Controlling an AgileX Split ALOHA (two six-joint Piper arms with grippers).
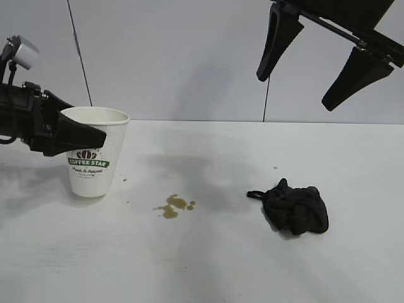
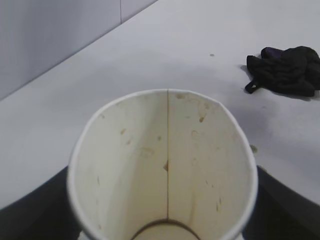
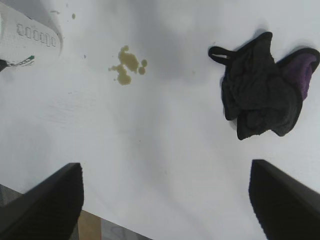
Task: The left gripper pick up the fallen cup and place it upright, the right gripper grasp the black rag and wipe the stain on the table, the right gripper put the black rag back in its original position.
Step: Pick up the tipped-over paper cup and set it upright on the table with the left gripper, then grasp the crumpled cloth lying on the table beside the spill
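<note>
While upright, cup (image 1: 95, 151) gripped by left claw (image 1: 79, 136) | right claw (image 1: 322, 60) wide, empty

The cup (image 1: 95, 151) is held upright just above the counter (image 1: 208, 259), at its left side in the exterior view. The left end effector (image 1: 79, 136) reaches in from the cup's left, one finger on each side of the cup near the rim. The stain (image 1: 173, 206) lies on the counter just right of the cup and nearer the camera. The black rag (image 1: 295, 206) lies well right of the cup, past the stain. The right end effector (image 1: 315, 63) hangs high above the rag, apart from it.
</note>
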